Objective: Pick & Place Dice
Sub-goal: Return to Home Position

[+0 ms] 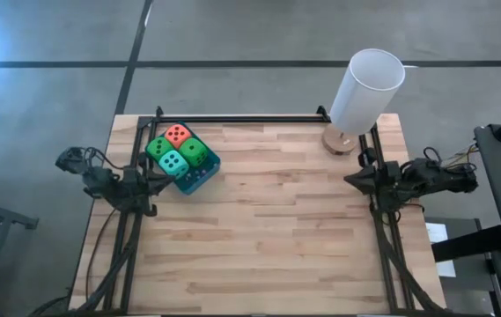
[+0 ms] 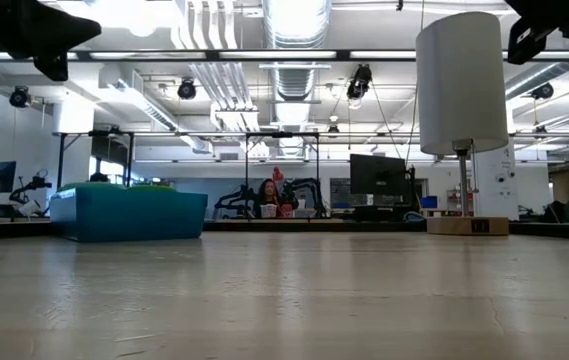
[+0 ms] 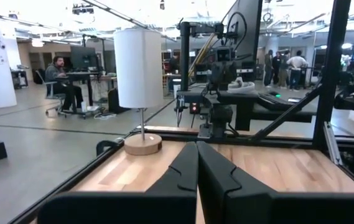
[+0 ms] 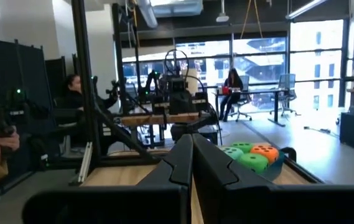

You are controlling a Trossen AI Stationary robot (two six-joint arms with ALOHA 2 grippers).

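Several dice lie in the blue tray (image 1: pixel 204 177) at the table's far left: an orange-red one (image 1: pixel 177 135), two green ones (image 1: pixel 194 151) (image 1: pixel 157 147) and a teal one (image 1: pixel 173 162). In the right wrist view the dice (image 4: pixel 252 162) show in the tray (image 4: pixel 280 164). My left gripper (image 1: pixel 164 184) is drawn back at the table's left edge, just beside the tray, its fingers (image 3: pixel 196 177) shut and empty. My right gripper (image 1: pixel 350 179) is pulled back at the right edge, shut (image 4: pixel 192 168) and empty.
A white lamp (image 1: pixel 366 91) on a round wooden base (image 1: pixel 340 141) stands at the table's far right corner. Black frame rails (image 1: pixel 241 118) run along the far edge and both sides. The wooden tabletop (image 1: pixel 276 220) lies between the arms. People sit in the room beyond.
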